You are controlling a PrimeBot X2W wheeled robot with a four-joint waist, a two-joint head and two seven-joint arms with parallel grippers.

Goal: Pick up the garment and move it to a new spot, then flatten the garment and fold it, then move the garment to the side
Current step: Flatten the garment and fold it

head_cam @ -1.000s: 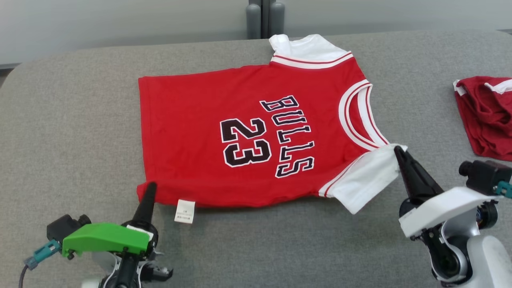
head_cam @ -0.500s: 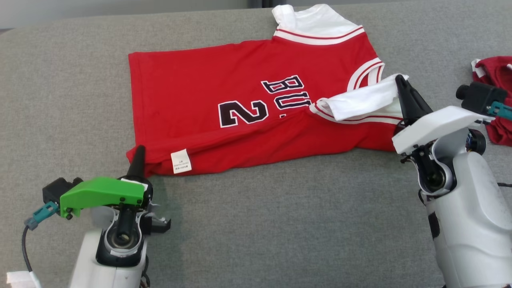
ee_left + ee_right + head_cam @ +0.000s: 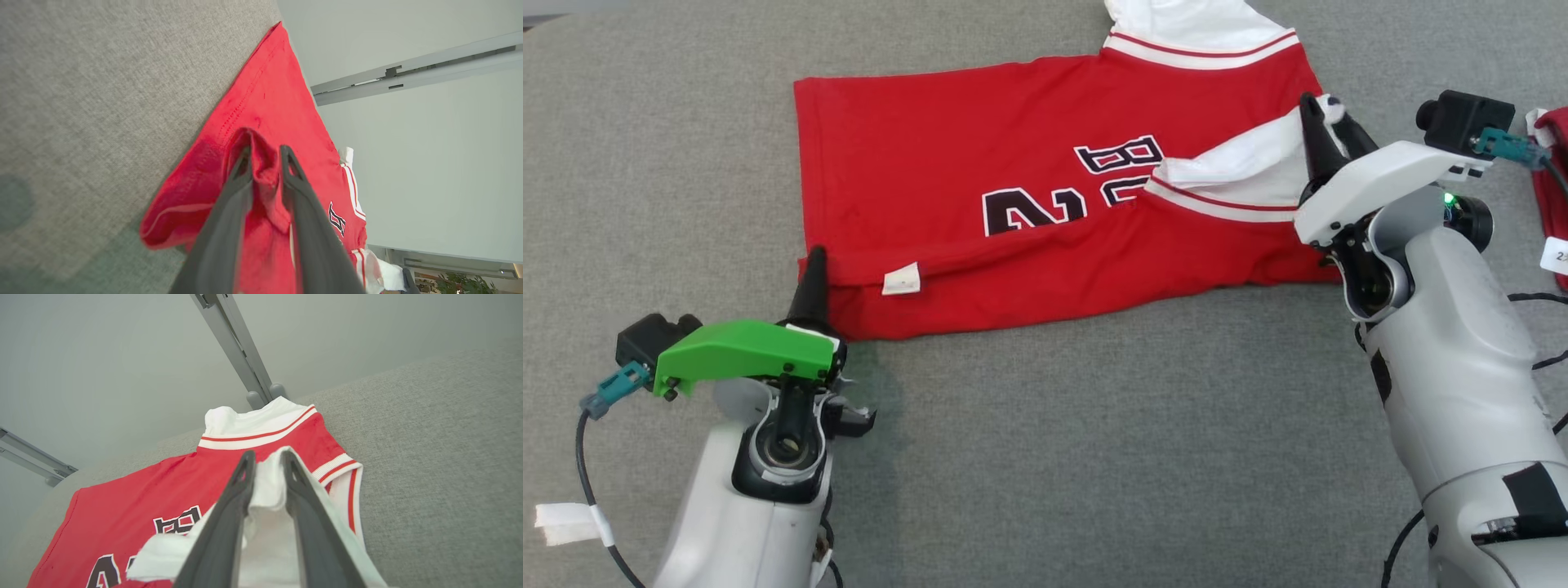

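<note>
Red Bulls jersey with white sleeves (image 3: 1013,139) lay half-folded on the grey fabric table (image 3: 1054,449), long axis crosswise, ahead of both claws. The left gripper (image 3: 265,151) stood parted around its hem corner, and the right gripper (image 3: 267,457) around the near sleeve.

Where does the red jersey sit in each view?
Head view: jersey upper middle, near edge folded over.
Left wrist view: jersey from near the top edge through centre down to the bottom edge.
Right wrist view: jersey lower left to centre.
Shared landmark: its black lettering.
</note>
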